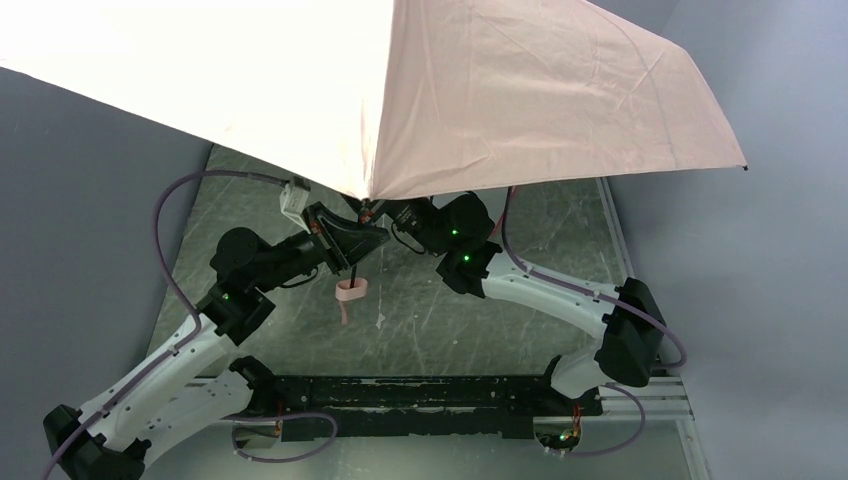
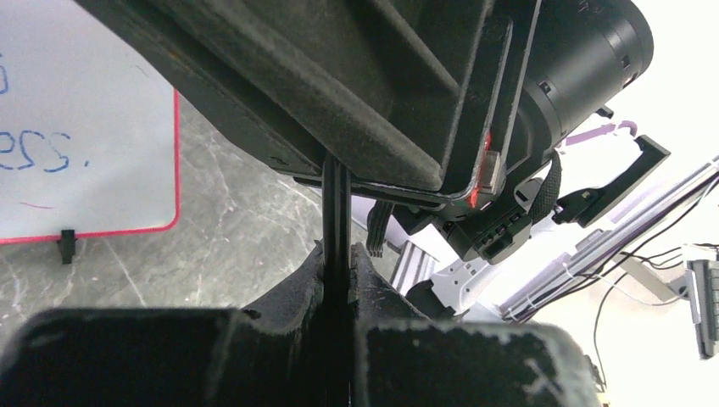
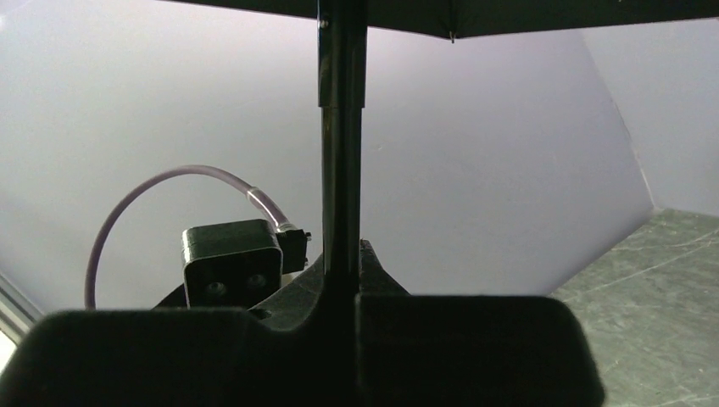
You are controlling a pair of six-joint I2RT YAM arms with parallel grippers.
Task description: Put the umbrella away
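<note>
1. The umbrella (image 1: 480,90) is open, its canopy spread above the far half of the worktop (image 1: 480,320) and its shaft (image 3: 342,170) running down toward mid-worktop.
2. The left pincer (image 2: 337,263) is clamped on the shaft. The right pincer (image 3: 342,267) is clamped on it too, nearer the canopy.
3. Judged step: a two-handed hold before collapsing the canopy. The next move calls for one grip to stay fixed while the other draws the canopy closed along the shaft.

Umbrella (image 1: 450,90) is spreading over the far part of the table (image 1: 450,330), above both arms. Its shaft (image 2: 336,212) is running down from the canopy centre, sitting between the fingers of both grippers. Left gripper (image 1: 345,240) is sitting left of the shaft and right gripper (image 1: 400,215) right of it, nearer the canopy. Strap (image 1: 350,292) is hanging under the left gripper, above the table. Whiteboard (image 2: 85,127) is standing on the table, left of the shaft in the left wrist view.
</note>
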